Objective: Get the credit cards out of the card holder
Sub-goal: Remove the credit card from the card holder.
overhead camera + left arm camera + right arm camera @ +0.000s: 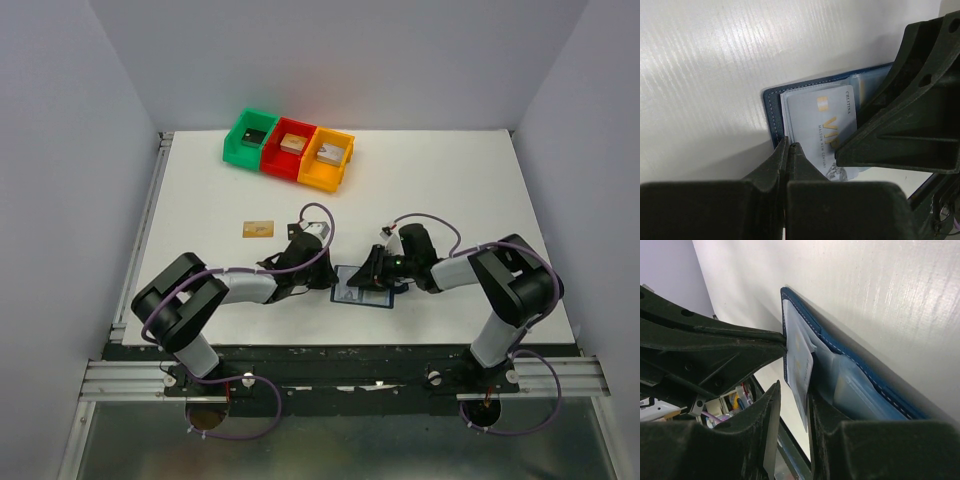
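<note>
The navy card holder (352, 293) lies open on the white table between both grippers. My left gripper (328, 274) is shut on its left edge (771, 112), the fingertips (796, 150) meeting at the pocket border. A pale grey-white VIP card (826, 125) sticks out of a light blue pocket. My right gripper (793, 390) is open astride that card (799, 365); the card leans on one finger and a gap shows at the other. A tan-gold card (257, 229) lies flat on the table to the left. The black card is hidden.
Green (250, 137), red (288, 152) and orange (326, 160) bins stand in a row at the back, each with a small block inside. The table's near edge runs just below the card holder. Grey walls close in both sides.
</note>
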Controlling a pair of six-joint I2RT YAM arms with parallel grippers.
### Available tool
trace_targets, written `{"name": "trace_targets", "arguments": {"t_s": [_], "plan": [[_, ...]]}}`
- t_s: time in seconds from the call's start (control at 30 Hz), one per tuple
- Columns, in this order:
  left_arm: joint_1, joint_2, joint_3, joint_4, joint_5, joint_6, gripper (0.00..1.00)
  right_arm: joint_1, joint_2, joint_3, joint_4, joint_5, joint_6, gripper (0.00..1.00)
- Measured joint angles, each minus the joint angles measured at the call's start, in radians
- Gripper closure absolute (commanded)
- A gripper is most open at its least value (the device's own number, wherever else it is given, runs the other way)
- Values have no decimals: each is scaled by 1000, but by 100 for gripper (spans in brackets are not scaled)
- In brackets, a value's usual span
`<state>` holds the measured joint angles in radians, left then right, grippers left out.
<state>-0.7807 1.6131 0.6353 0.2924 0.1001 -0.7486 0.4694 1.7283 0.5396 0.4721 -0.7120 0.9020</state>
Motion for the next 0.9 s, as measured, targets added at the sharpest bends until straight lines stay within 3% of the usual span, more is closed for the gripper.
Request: {"name": "trace_targets", "arguments": {"t_s": [0.9], "plan": [[-2,10,8,0,2,-24,100,-14,-130,10,-200,24,-100,72]]}}
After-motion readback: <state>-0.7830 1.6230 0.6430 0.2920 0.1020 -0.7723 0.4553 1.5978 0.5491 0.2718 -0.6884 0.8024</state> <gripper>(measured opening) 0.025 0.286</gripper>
